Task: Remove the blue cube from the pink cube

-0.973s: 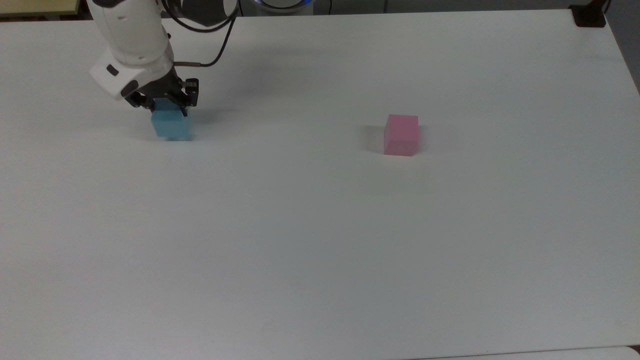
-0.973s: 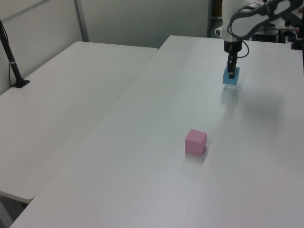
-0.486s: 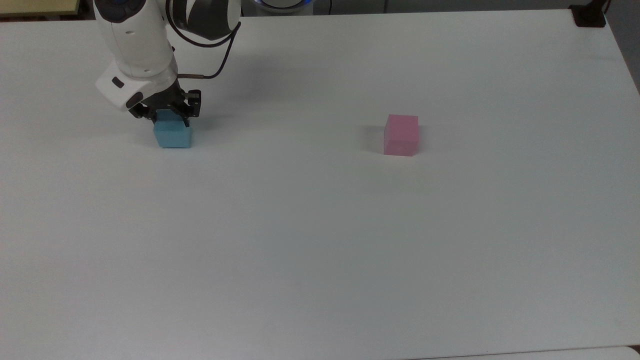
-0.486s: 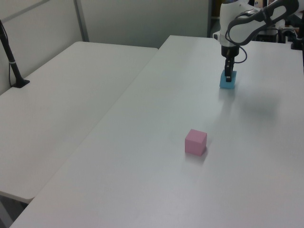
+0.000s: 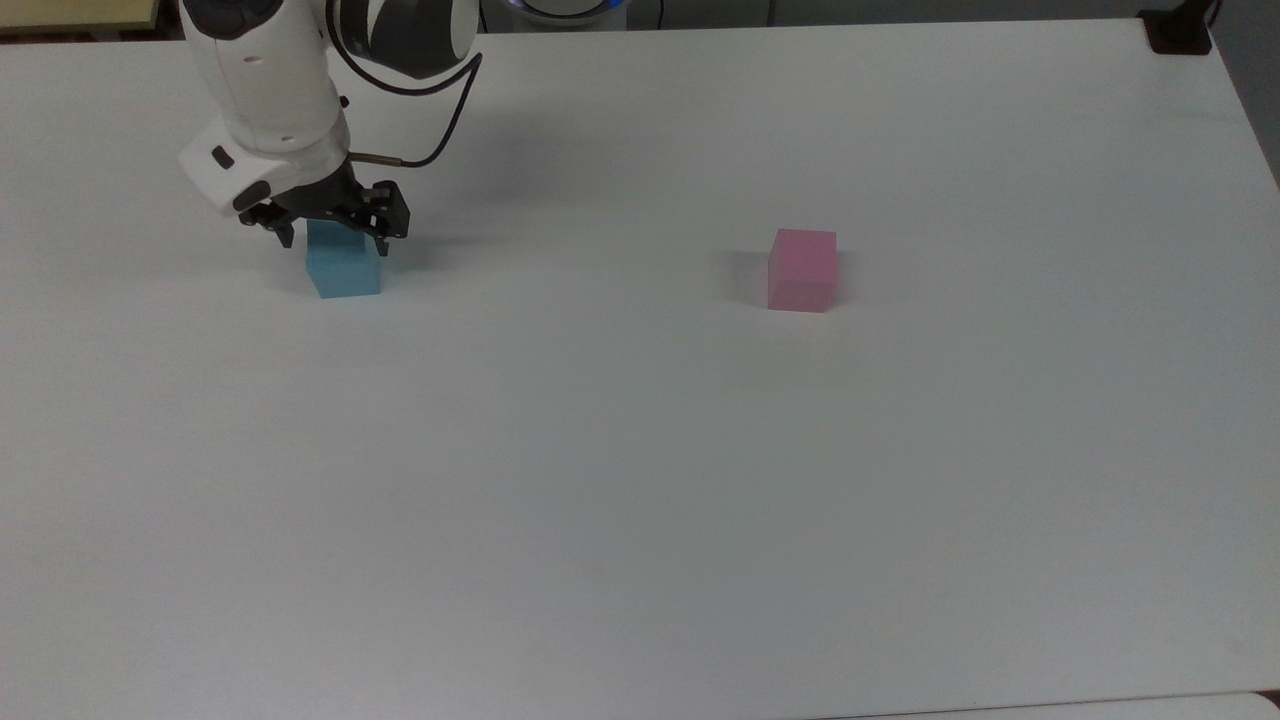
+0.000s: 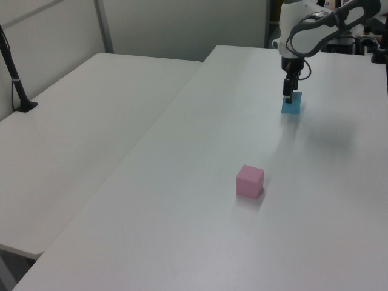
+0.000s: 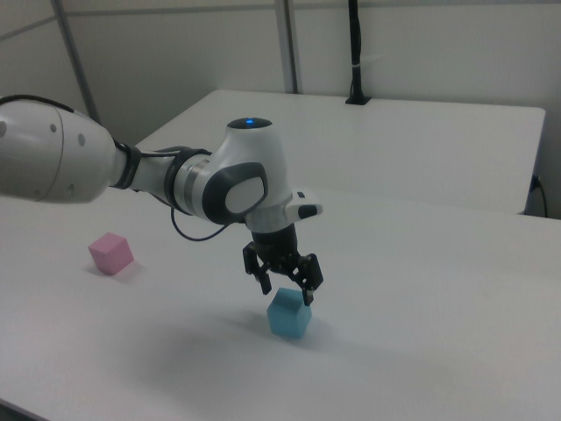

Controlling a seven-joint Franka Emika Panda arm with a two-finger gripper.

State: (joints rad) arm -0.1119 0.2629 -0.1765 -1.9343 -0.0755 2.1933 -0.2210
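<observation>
Gripper (image 5: 335, 238) spread wide just above the blue cube (image 5: 343, 272), which rests on the table (image 5: 640, 480).
The pink cube (image 5: 802, 270) sits well apart at the top view's right (a finger (image 7: 308, 296) could nudge the blue one while lifting).

Looks like a robotics lab or test room. Big plain white table (image 5: 640, 500) with almost nothing on it, a second white table (image 6: 79, 121) butted alongside in the left view. Bare pale partition walls with metal uprights (image 7: 287, 44) behind. A black pole on a base (image 6: 15, 73) stands on the second table. White robot arm (image 7: 175, 180) with black cable mounted at the table's edge.
</observation>
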